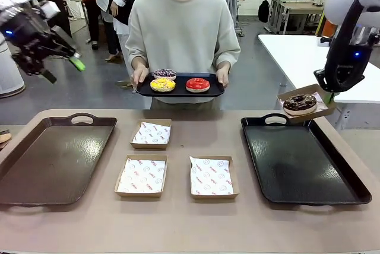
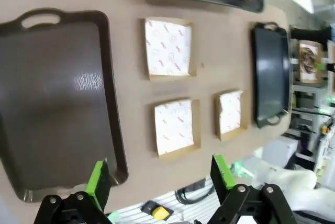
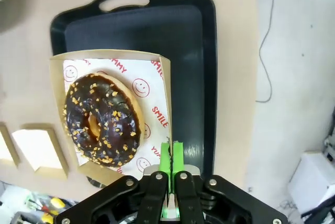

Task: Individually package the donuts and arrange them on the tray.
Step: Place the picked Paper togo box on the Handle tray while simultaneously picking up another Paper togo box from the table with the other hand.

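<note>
My right claw (image 3: 171, 150) pinches the paper box (image 3: 63, 77) by its rim, I judge to keep the pads off the icing. The chocolate donut (image 3: 102, 119) hangs over the black tray's (image 1: 309, 171) handle end. My left claw (image 2: 159, 174) is spread, well left of that tray. The right wrist view shows the pinch. The front view shows three donuts (image 1: 198, 84) beyond the tray, on a tray the person (image 1: 184, 28) holds.

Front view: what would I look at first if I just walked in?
The chocolate-brown ring donut in its paper-lined brown cardboard box, pinched at one edge by the right end effector above the far end of the right black plastic tray. Then the person across the table, holding a small black tray with a glossy red donut, a yellow donut and a purple donut.
</note>
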